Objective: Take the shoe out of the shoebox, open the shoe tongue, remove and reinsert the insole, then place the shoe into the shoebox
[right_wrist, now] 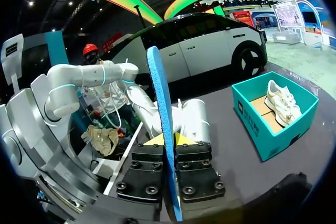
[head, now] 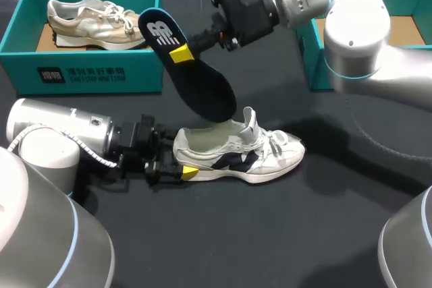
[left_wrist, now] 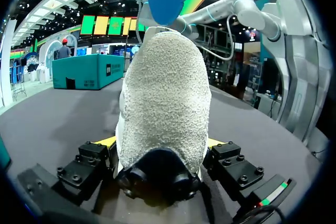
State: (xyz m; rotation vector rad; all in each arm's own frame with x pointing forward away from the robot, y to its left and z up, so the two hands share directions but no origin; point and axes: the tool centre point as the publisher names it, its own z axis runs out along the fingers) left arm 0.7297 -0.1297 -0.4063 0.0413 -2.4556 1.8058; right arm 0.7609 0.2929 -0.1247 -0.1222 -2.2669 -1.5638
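Observation:
A white and navy shoe (head: 250, 153) lies on its sole on the black table, toe to the right and tongue pulled up. My left gripper (head: 181, 164) is at its heel, with a yellow-tipped finger on each side; in the left wrist view the grey heel (left_wrist: 165, 87) fills the gap of that gripper (left_wrist: 163, 145). My right gripper (head: 179, 52) is shut on a dark insole (head: 196, 79), which hangs tilted above the shoe with its lower end just over the opening. In the right wrist view the insole's blue edge (right_wrist: 160, 93) stands between the fingers of the right gripper (right_wrist: 169, 142).
A teal shoebox (head: 81, 72) stands at the back left with a beige shoe (head: 94, 21) inside. A second teal box (head: 314, 59) stands at the back right, partly hidden by my right arm.

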